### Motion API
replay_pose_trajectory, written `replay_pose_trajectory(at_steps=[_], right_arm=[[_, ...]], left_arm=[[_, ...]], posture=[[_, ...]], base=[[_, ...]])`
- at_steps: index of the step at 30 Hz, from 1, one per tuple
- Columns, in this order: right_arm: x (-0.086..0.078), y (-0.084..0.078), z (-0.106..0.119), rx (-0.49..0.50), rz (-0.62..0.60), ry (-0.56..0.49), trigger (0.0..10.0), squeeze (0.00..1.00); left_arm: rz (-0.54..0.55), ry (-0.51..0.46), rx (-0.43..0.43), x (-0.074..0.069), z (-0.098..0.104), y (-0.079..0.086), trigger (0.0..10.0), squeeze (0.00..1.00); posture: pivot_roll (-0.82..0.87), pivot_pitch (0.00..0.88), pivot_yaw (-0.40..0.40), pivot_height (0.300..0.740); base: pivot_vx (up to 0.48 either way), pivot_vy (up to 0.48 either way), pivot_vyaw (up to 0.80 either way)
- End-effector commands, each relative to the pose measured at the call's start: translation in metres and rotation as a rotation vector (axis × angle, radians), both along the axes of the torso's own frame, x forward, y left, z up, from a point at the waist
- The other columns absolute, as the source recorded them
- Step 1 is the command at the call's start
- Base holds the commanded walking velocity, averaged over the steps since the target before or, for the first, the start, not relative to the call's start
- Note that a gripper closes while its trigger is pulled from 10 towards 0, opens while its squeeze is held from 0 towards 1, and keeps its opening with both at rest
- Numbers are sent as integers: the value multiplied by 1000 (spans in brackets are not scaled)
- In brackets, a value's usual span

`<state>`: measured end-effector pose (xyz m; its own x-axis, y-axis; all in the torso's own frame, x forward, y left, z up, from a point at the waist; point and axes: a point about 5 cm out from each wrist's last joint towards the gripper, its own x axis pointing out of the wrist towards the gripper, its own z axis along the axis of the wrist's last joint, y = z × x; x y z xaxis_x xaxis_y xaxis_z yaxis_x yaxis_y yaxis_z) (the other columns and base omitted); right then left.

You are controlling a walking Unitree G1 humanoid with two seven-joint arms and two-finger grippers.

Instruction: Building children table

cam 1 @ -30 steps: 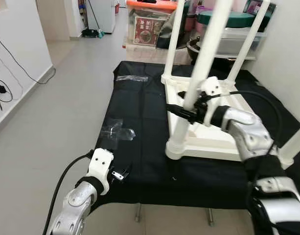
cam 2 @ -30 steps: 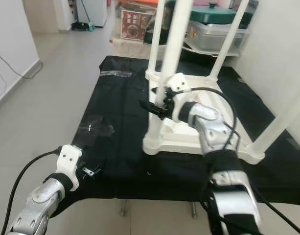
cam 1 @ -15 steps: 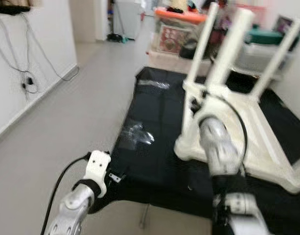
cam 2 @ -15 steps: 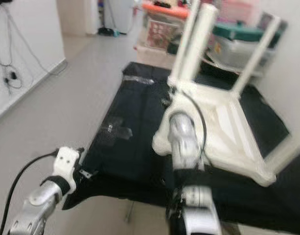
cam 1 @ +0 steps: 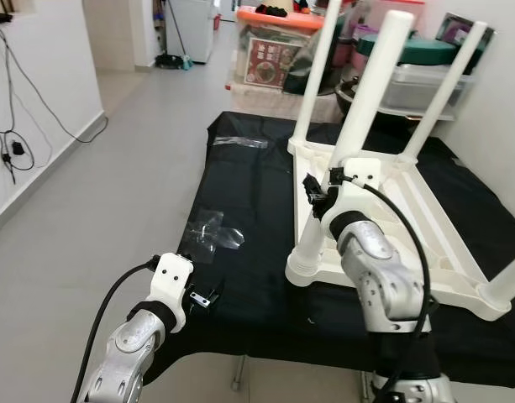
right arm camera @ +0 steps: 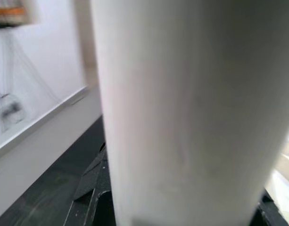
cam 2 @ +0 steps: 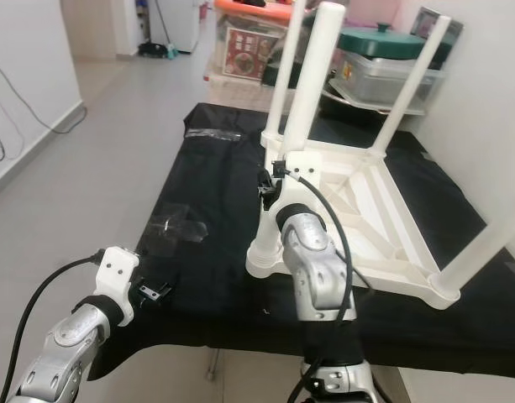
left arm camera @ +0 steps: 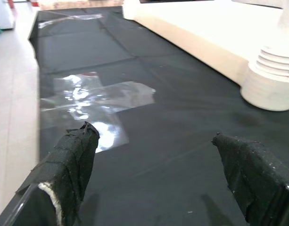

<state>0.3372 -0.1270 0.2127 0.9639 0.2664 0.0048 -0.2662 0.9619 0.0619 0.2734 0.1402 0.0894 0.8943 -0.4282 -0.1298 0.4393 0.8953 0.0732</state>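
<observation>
Left eye view showed the white table [cam 1: 408, 227] upside down on a black cloth [cam 1: 249, 210], legs up. Right gripper [cam 1: 317, 195] was clamped on the near leg [cam 1: 349, 159]. Left gripper [cam 1: 202, 295] hovered fingers apart at the cloth's near edge, close to plastic wrap [cam 1: 211, 231].
</observation>
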Motion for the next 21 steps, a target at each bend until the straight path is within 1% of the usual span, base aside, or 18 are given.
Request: replay_pose_trajectory(at_steps=[1,2,3,4,6,7,8,9,11,12,14,15,16,18,19,20,21], right_arm=[[10,-6,-17,-36,123,94,10000,0],[10,-6,-17,-36,123,94,10000,0],[20,-19,-11,-60,175,82,10000,1000],[28,-29,-6,-113,204,79,10000,1000],[28,-29,-6,-113,204,79,10000,1000],[32,-32,-3,-164,266,87,10000,537],[32,-32,-3,-164,266,87,10000,537],[33,-30,5,-259,365,88,10000,0],[33,-30,5,-259,365,88,10000,0],[36,-29,9,-284,392,82,10000,0],[36,-29,9,-284,392,82,10000,0],[36,-28,10,-286,421,71,10000,0],[34,-25,13,-286,512,28,10000,0],[34,-25,13,-286,512,28,10000,0],[32,-23,16,-287,583,-2,10000,0],[32,-23,16,-287,583,-2,10000,0],[35,-18,22,-266,641,-43,10000,0]], left_arm=[[-9,19,-11,-1,-4,-4,10000,0],[-9,19,-11,-1,-4,-4,10000,0],[-13,17,-11,-1,-5,-5,10000,0],[-9,13,-11,0,-4,-5,10000,0],[-9,13,-11,0,-4,-5,10000,0],[-3,10,-13,0,-3,-4,10000,0],[-3,10,-13,0,-3,-4,10000,0],[6,12,-12,-3,-3,-1,10000,0],[6,12,-12,-3,-3,-1,10000,0],[7,17,-8,-5,-4,0,10000,0],[7,17,-8,-5,-4,0,10000,0],[5,19,-7,-5,-5,0,10000,0],[0,20,-9,-5,-4,-1,10000,0],[0,20,-9,-5,-4,-1,10000,0],[-3,19,-10,-5,-4,-1,10000,0],[-3,19,-10,-5,-4,-1,10000,0],[-11,17,-9,-3,-3,-2,10000,0]], posture=[[14,0,-117,740],[14,0,-117,740],[22,0,-126,740],[34,0,-134,740],[34,0,-134,740],[45,0,-142,740],[45,0,-142,740],[54,0,-146,740],[54,0,-146,740],[56,0,-146,740],[56,0,-146,740],[61,0,-144,740],[61,0,-139,740],[61,0,-139,740],[60,0,-135,740],[60,0,-135,740],[63,0,-134,740]], base=[[0,0,0],[0,0,0],[0,0,0],[0,0,0],[0,0,0],[0,0,0],[0,0,0],[0,0,0],[0,0,0],[0,0,0],[0,0,0],[0,0,0],[0,0,0],[0,0,0],[0,0,0],[0,0,0],[0,0,0]])
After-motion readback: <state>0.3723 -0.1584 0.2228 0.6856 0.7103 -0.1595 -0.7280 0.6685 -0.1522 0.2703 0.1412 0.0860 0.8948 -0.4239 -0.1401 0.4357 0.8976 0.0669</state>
